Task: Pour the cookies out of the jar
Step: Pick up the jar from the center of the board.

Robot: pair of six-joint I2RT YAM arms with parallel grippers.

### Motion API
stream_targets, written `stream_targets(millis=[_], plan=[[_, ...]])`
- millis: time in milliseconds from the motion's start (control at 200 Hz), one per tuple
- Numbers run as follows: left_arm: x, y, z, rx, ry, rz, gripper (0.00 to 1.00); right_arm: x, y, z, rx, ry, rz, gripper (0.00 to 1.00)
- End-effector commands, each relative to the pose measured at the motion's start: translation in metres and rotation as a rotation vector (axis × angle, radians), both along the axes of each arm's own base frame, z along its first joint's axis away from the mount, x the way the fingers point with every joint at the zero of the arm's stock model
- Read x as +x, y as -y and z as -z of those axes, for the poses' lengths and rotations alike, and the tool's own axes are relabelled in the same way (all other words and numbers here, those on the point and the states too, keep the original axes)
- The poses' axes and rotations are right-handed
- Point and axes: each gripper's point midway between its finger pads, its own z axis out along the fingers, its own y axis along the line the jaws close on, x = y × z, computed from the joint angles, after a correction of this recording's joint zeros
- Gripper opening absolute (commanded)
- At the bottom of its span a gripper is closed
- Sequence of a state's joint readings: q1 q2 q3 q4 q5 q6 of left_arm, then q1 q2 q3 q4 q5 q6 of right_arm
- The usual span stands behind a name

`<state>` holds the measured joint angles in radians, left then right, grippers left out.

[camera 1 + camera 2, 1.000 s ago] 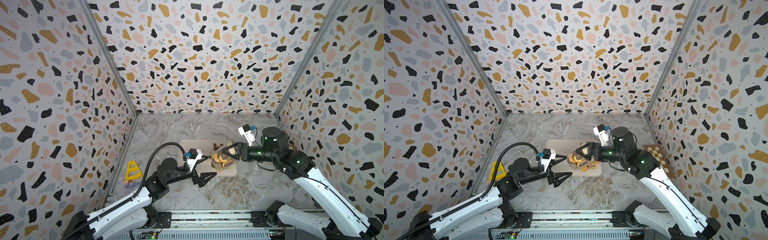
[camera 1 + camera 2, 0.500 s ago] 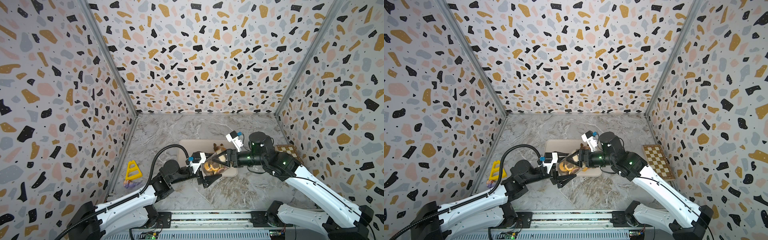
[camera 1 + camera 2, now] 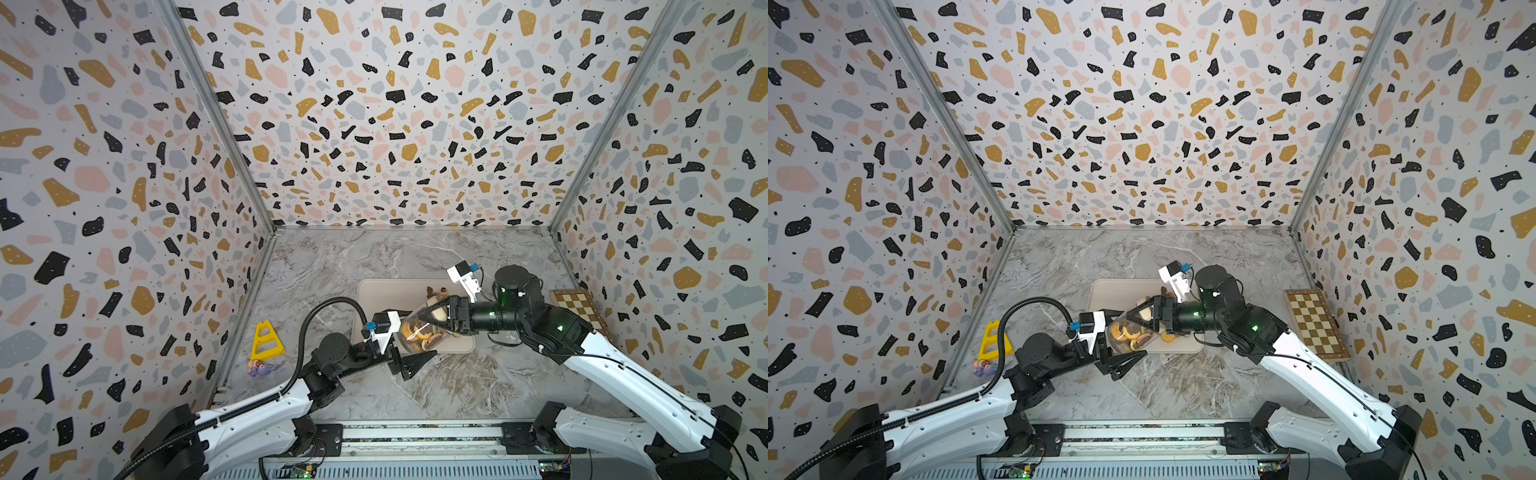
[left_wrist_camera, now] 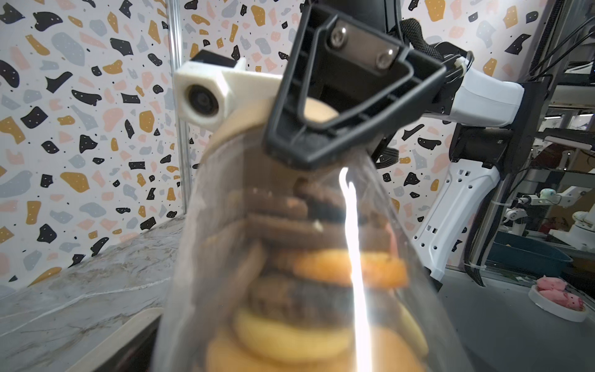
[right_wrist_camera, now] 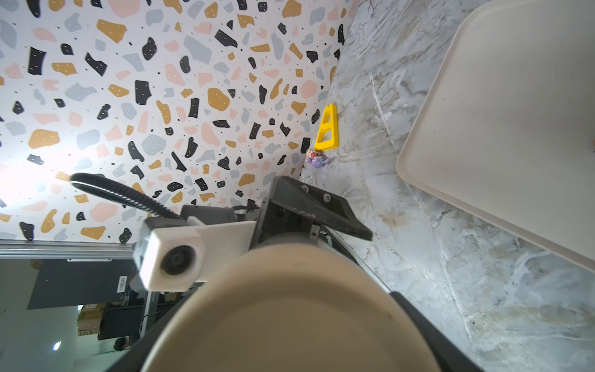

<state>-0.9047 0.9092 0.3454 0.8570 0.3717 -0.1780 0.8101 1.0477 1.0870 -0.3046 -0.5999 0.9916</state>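
Far left, by the wall: a flat yellow plastic triangle [image 3: 266, 343] with cut-outs, and a small purple figure [image 3: 259, 368] beside it. The left claw [image 3: 422, 332] stands spread wide, with a black finger on either side of the base end of a clear jar [image 4: 219, 225]; contact cannot be determined. The jar lies sideways above a smooth beige tray [image 3: 386, 291]. Round orange and dark brown cookies [image 3: 417, 334] are stacked inside it. The right claw [image 3: 434, 320] pinches the jar at its beige lid end. Far right: a checkered board [image 3: 582, 307].
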Motion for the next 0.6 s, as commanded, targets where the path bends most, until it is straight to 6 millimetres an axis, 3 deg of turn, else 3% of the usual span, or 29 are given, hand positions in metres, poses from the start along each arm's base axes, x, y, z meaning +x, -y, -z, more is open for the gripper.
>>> stream_targets(millis=[0, 310, 596], plan=[[-0.005, -0.013, -0.039, -0.140, 0.072, -0.021, 0.99, -0.010, 0.001, -0.060, 0.180, 0.114, -0.042, 0.00], [-0.015, -0.009, -0.075, -0.235, 0.100, 0.057, 0.99, -0.010, -0.002, -0.065, 0.225, 0.106, -0.045, 0.00], [-0.014, -0.005, -0.071, -0.256, 0.081, 0.078, 0.97, -0.011, -0.008, -0.073, 0.270, 0.102, -0.045, 0.00]])
